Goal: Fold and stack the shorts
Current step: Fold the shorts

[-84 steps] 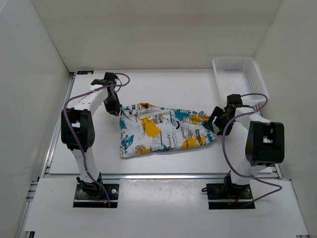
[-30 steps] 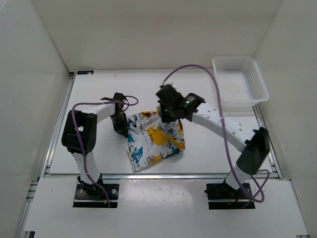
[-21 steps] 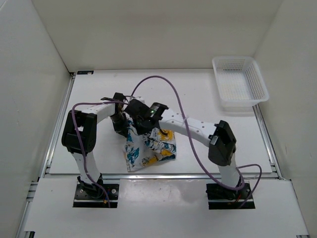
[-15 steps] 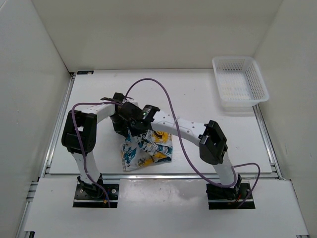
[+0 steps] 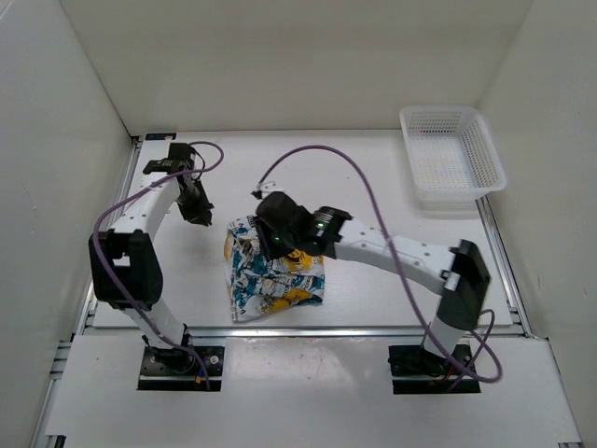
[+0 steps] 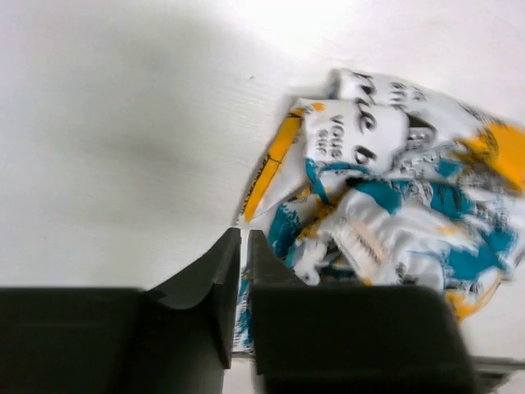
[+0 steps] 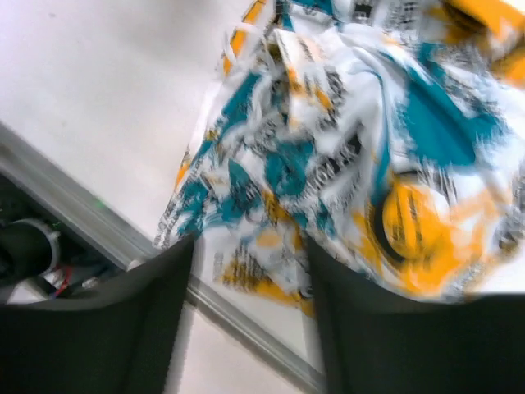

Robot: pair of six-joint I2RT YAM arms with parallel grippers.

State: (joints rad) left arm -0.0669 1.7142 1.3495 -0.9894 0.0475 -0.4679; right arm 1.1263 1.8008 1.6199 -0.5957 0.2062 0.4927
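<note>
The shorts lie folded into a compact bundle on the table, near its front edge, white with teal, yellow and black print. My right gripper hovers over their back part with its jaws open. In the right wrist view the fabric lies below and between the fingers, ungripped. My left gripper is off to the back left of the bundle, apart from it and shut. The left wrist view shows its fingertips almost together with nothing between them, and the shorts beyond.
A white mesh basket stands at the back right corner. The table's metal front rail runs just in front of the shorts. White walls enclose the left, back and right sides.
The right arm carried the shorts' right half over to the left, making the fold, then opened and drew back slightly. The left gripper let go of the shorts and moved away to the back left.
</note>
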